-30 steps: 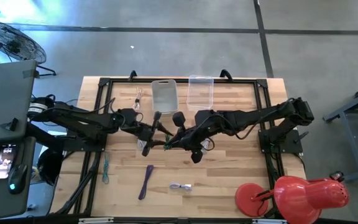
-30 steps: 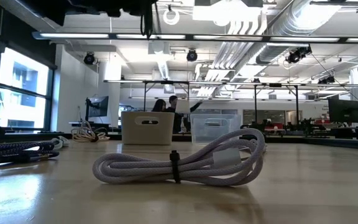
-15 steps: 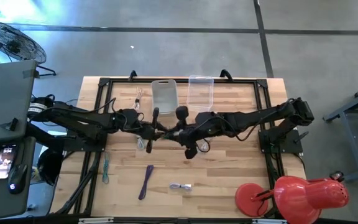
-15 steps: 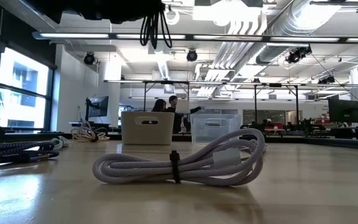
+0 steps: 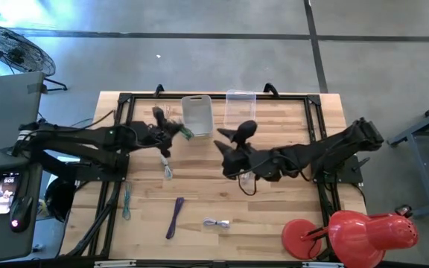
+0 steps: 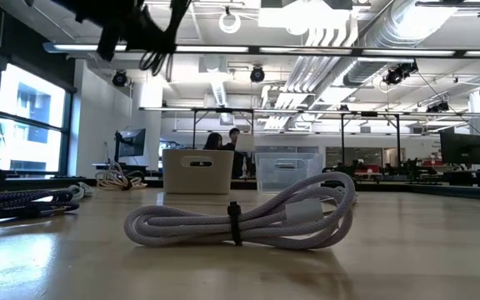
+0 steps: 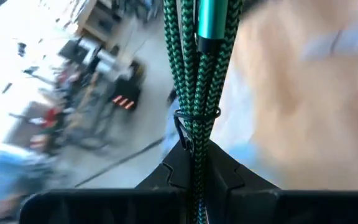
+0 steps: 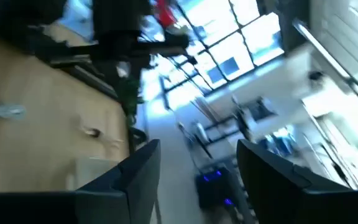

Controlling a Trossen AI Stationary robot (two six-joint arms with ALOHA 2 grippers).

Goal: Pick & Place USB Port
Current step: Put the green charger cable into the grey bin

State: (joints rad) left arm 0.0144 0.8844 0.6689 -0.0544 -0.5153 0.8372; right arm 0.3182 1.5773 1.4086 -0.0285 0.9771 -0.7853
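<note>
While the wooden table carries 2 bins at its far edge, the grey bin is approached by the left gripper, whose fingers are clamped on a green braided cable. Near the table's middle, the right gripper is held with its fingers spread apart, gripping nothing.

Green-black braided cable, teal plug.

green cable ends cut off, room blurred
</note>
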